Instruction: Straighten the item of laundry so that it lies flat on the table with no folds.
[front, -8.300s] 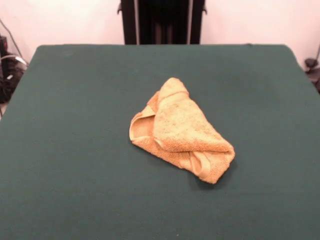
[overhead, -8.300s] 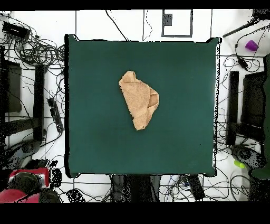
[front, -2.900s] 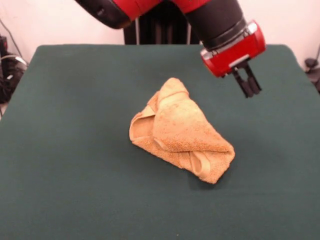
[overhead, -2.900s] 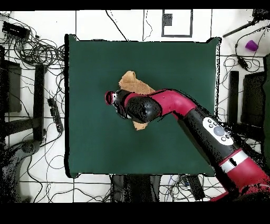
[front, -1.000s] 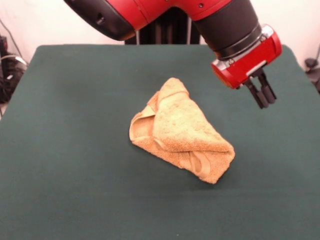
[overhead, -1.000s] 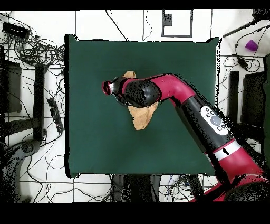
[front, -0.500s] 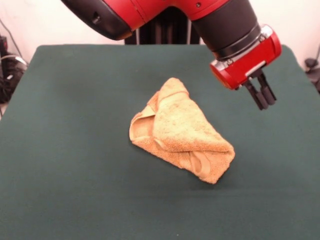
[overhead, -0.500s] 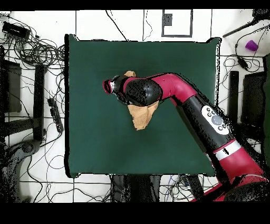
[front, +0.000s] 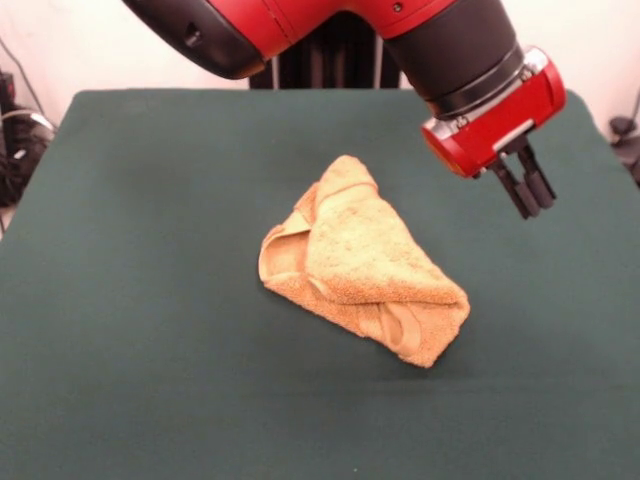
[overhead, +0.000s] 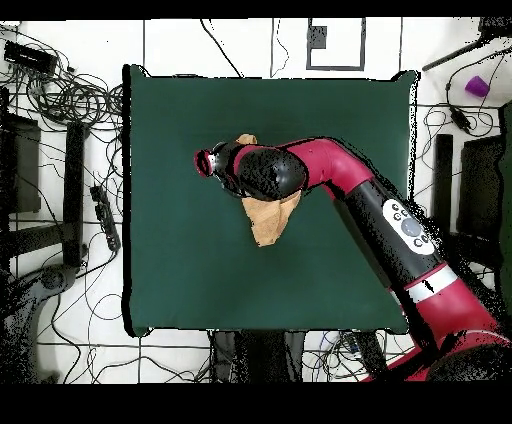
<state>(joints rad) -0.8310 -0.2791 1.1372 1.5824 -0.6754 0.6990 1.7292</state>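
The golden-orange towel (front: 360, 265) lies crumpled and folded over itself near the middle of the green table (front: 150, 300). A smooth hem band shows at its left edge and another at its near end. My gripper (front: 532, 198) hangs in the air to the right of the towel and above the table, clear of the cloth. Its two dark fingers are pressed together and hold nothing. In the overhead view the arm's wrist covers the towel's upper part, so only the lower tip of the towel (overhead: 265, 222) and a small corner show. There the gripper (overhead: 205, 162) sits just left of the towel.
The red and black arm (overhead: 380, 215) reaches across the table (overhead: 180, 270) from the bottom right in the overhead view. Cables and equipment lie on the floor around the table. A dark stand (front: 325, 50) stands behind the table's far edge.
The arm has come in over the table since the earliest frames and moved out to the towel's right. In the last second it has barely shifted. The towel has not moved.
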